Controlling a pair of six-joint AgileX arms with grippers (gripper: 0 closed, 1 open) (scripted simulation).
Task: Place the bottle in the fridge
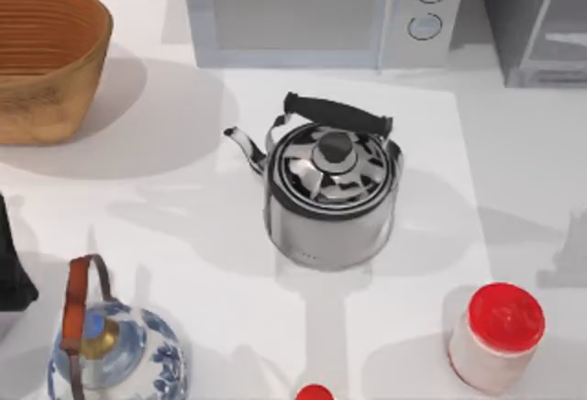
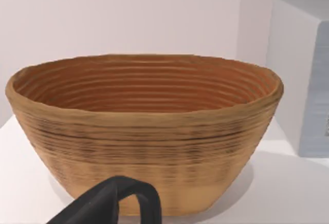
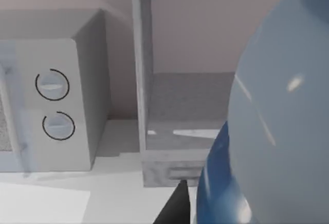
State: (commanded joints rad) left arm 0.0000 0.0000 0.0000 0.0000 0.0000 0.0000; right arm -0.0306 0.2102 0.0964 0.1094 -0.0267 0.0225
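Note:
The blue bottle [image 3: 267,131] looms close in the right wrist view, raised off the table with my right gripper [image 3: 216,216] shut on it; one dark finger [image 3: 175,208] shows beside its base. Straight ahead of it stands the fridge [image 3: 185,111], its pale grey door frame [image 3: 141,80] swung aside and the dark grey inside showing. In the top view the fridge [image 1: 537,24] sits at the back right corner. My left gripper [image 1: 7,267] is parked at the table's left edge, facing the basket.
A light grey microwave [image 1: 321,10] with two knobs stands left of the fridge. A steel kettle [image 1: 332,189] is mid-table. A woven basket [image 1: 46,56] is back left, a porcelain teapot [image 1: 115,350] front left, a white red-lidded jar [image 1: 495,336] front right, a small red cap [image 1: 315,393] at the front edge.

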